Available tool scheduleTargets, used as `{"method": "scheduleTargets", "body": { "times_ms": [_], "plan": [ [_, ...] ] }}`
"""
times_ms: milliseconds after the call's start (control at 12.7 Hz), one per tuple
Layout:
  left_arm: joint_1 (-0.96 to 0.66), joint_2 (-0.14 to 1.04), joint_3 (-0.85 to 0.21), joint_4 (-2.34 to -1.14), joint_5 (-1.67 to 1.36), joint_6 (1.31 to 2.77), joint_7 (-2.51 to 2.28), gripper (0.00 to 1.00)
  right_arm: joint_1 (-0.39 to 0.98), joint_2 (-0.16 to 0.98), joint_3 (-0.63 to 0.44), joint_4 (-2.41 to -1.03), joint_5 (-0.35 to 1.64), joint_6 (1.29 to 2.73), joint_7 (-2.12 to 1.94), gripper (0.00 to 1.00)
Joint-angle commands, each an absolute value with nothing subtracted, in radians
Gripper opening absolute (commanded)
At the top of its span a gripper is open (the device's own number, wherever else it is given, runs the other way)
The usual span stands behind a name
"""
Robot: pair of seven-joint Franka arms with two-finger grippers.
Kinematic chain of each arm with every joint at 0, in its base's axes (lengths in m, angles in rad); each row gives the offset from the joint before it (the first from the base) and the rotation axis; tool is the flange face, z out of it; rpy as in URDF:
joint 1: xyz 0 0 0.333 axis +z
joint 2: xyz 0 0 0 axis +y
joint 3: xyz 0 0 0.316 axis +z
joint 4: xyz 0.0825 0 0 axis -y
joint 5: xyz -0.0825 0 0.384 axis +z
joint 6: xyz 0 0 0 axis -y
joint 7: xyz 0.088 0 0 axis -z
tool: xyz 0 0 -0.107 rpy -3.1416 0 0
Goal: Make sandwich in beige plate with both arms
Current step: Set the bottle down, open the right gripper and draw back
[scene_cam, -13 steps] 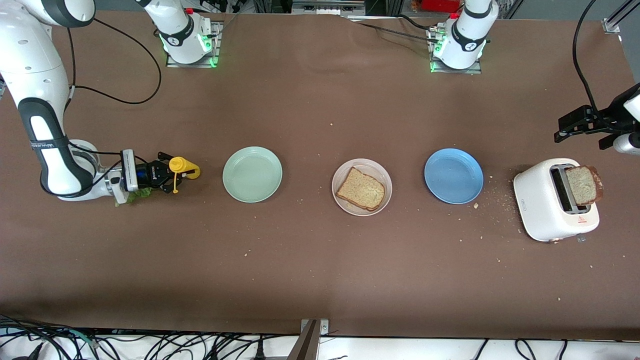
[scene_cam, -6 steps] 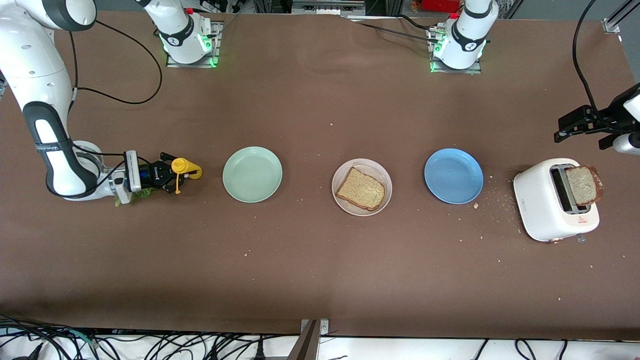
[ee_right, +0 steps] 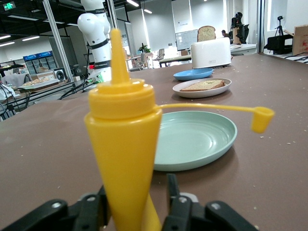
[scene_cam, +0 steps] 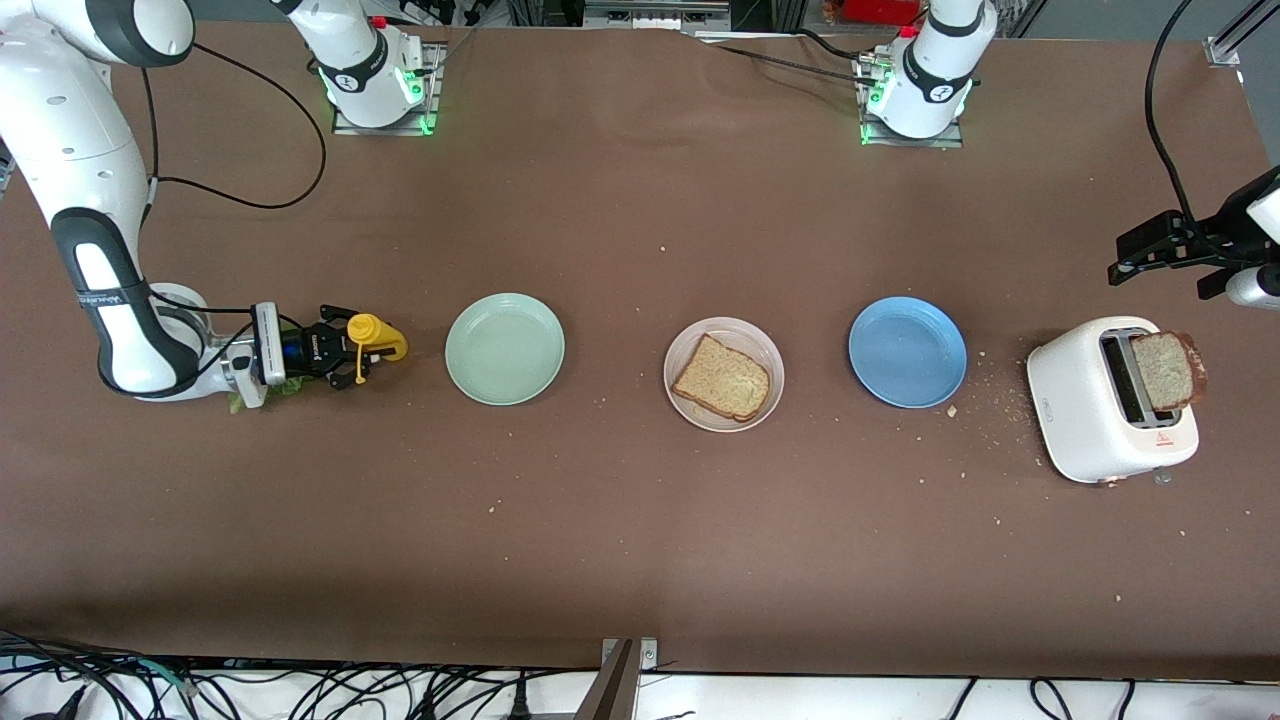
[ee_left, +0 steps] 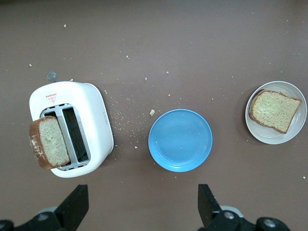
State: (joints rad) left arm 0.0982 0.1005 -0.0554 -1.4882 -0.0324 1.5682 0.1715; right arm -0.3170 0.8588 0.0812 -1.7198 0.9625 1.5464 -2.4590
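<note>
The right gripper (scene_cam: 352,352) straddles the mustard bottle (scene_cam: 372,337), fingers loosening; the beige plate (scene_cam: 724,374) with toast (scene_cam: 722,378) lies at its 3 o'clock — the spread-open left gripper (scene_cam: 1130,258) waits above the toaster (scene_cam: 1110,400).

On the brown table (scene_cam: 640,540) a row runs from the right arm's end to the left arm's end: a yellow squeeze bottle (scene_cam: 372,338), a mint-green plate (scene_cam: 505,349), the beige plate (scene_cam: 765,354) holding one toast slice (scene_cam: 722,378), a blue plate (scene_cam: 908,352) and a white toaster (scene_cam: 1085,420) with another slice of bread (scene_cam: 1166,370) standing up out of its slot. The right gripper (scene_cam: 345,351) is low at the bottle, with green lettuce (scene_cam: 268,392) showing beneath the wrist. The left gripper (scene_cam: 1125,267) hangs open, waiting above the table's edge by the toaster.
</note>
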Motion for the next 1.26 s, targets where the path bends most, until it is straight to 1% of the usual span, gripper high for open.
{"method": "scheduleTargets", "body": {
  "times_ms": [0, 395, 869, 1027, 1106, 1185],
  "plan": [
    [0.097, 0.112, -0.06, -1.462, -0.018, 1.559, 0.169, 1.0, -0.334, 0.859, 0.074, -1.668, 0.96, 1.534, -2.383, 0.98],
    [0.097, 0.11, -0.06, -1.462, -0.018, 1.56, 0.169, 1.0, -0.334, 0.807, 0.031, -1.534, 0.816, 1.506, -2.136, 0.98],
    [0.097, 0.112, -0.06, -1.462, -0.018, 1.559, 0.169, 1.0, -0.331, 0.641, 0.028, -1.393, 0.586, 1.506, -1.707, 0.98],
    [0.097, 0.112, -0.06, -1.462, -0.018, 1.559, 0.169, 1.0, -0.33, 0.621, 0.028, -1.33, 0.525, 1.505, -1.603, 0.98],
    [0.097, 0.112, -0.06, -1.462, -0.018, 1.56, 0.169, 1.0, -0.33, 0.597, 0.028, -1.325, 0.49, 1.512, -1.557, 0.98],
    [0.097, 0.112, -0.06, -1.462, -0.018, 1.56, 0.169, 1.0, -0.319, 0.572, 0.031, -1.325, 0.413, 1.523, -1.463, 0.98]
  ]
}}
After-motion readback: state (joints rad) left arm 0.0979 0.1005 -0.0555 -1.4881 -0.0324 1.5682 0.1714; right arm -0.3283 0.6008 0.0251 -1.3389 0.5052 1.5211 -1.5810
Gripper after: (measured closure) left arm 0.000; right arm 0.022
